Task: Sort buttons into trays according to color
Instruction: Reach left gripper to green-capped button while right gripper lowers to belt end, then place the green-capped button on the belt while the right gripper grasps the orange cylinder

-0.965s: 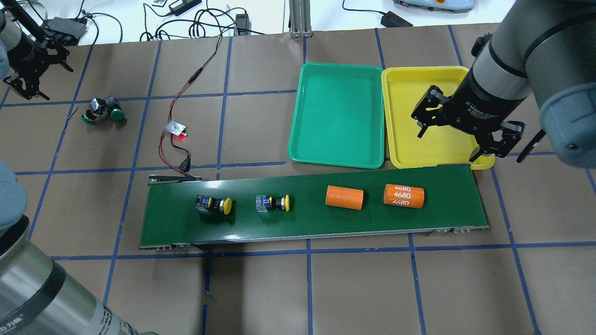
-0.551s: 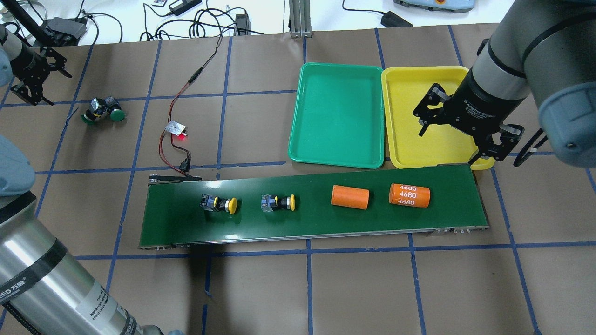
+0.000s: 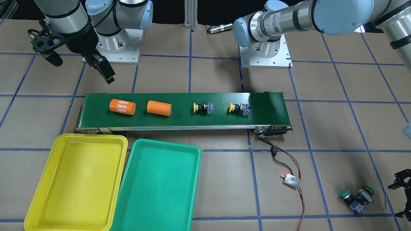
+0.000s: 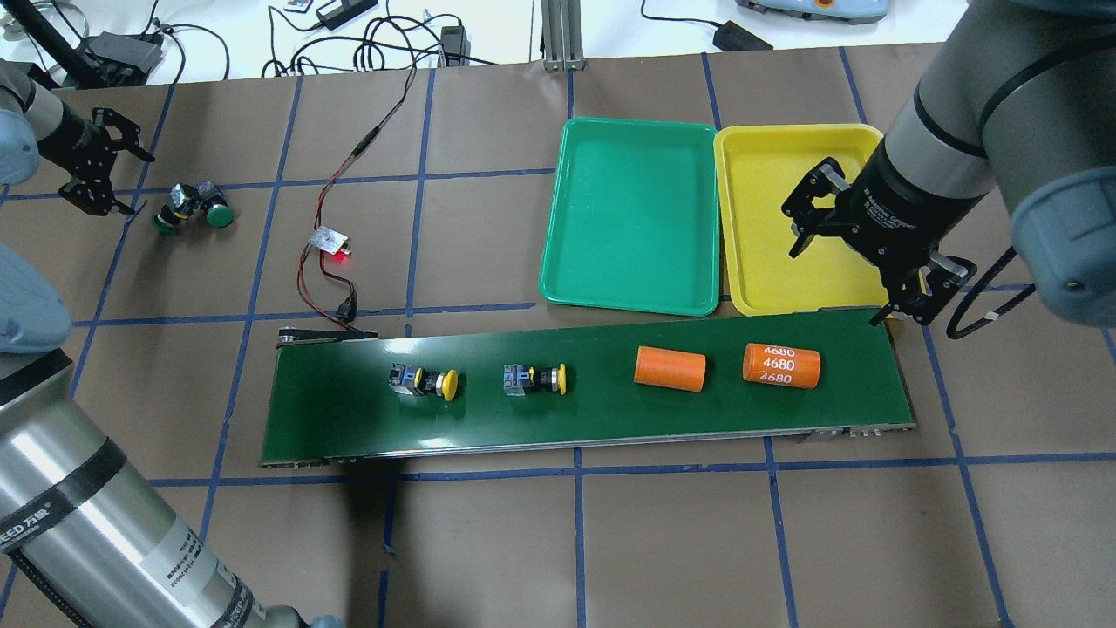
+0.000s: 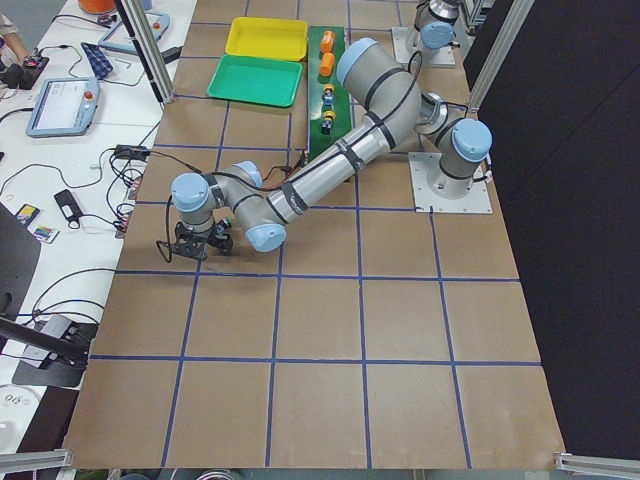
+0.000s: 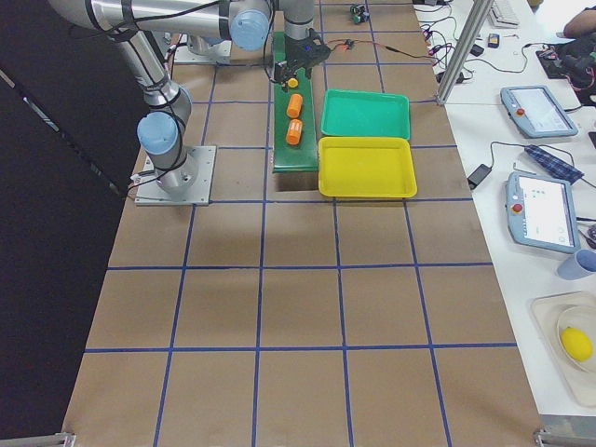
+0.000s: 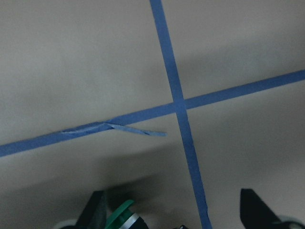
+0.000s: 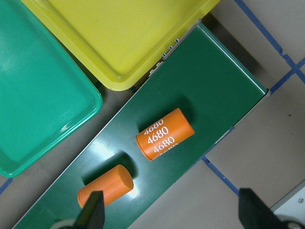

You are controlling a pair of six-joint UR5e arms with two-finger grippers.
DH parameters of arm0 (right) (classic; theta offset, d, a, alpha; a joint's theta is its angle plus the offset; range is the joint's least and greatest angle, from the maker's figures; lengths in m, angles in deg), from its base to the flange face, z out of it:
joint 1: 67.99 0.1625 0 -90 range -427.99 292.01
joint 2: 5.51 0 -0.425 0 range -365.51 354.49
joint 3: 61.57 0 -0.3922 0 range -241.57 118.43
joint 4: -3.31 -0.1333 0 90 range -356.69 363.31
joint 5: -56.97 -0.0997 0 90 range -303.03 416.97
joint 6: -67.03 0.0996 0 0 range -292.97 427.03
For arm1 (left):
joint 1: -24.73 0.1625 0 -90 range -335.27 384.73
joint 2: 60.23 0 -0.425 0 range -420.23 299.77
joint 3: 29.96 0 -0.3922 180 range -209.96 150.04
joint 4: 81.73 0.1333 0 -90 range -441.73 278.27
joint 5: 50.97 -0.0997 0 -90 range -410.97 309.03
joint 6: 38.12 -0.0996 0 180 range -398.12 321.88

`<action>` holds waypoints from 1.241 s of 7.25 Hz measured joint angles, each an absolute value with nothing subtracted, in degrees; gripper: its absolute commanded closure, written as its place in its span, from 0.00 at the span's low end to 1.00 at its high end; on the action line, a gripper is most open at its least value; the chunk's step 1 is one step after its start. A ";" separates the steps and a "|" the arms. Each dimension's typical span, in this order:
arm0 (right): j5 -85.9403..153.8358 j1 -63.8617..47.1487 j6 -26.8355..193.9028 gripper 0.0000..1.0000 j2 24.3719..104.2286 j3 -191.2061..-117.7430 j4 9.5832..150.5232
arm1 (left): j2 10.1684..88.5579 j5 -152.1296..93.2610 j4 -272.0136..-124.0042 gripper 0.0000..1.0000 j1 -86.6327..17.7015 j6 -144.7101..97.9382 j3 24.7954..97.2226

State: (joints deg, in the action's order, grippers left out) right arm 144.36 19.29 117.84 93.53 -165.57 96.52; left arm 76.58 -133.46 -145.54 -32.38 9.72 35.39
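Note:
Two yellow-capped buttons (image 4: 425, 382) (image 4: 536, 379) lie on their sides on the dark-green conveyor belt (image 4: 593, 427). Two green-capped buttons (image 4: 192, 208) lie together on the table at far left; they also show in the front view (image 3: 356, 197). The teal tray (image 4: 632, 218) and the yellow tray (image 4: 776, 201) sit side by side behind the belt, both empty. My left gripper (image 4: 139, 185) is open and empty, just left of the green buttons; one green cap (image 7: 121, 214) shows in its wrist view. My right gripper (image 4: 834, 288) is open and empty over the yellow tray's front edge.
Two orange cylinders (image 4: 670, 369) (image 4: 782, 365) lie on the belt's right part, one marked 4680. A small circuit board (image 4: 329, 241) with red and black wires lies between the green buttons and the trays. Cables and a metal post stand at the table's far edge.
The buttons and cylinders on the belt have shifted right. My left gripper has moved closer to the green buttons. My right gripper has stayed almost in place.

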 measured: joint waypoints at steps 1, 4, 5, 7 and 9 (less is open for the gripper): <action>144.12 19.29 120.92 0.00 93.69 -166.16 96.50 | 76.36 -131.76 -145.65 0.00 -32.16 10.48 36.69; 143.85 19.33 125.04 0.00 93.73 -166.57 96.47 | 75.18 -127.97 -145.71 0.52 -32.35 14.31 39.86; 143.94 19.32 125.30 0.00 93.74 -166.65 96.47 | 75.16 -127.44 -145.67 0.53 -32.16 14.49 40.30; 144.27 19.30 126.63 0.00 93.94 -166.71 96.41 | 75.11 -126.01 -145.62 0.67 -32.00 14.38 40.57; 144.00 19.39 132.39 0.00 94.21 -166.91 96.53 | 74.89 -124.83 -145.71 0.74 -31.96 14.32 40.42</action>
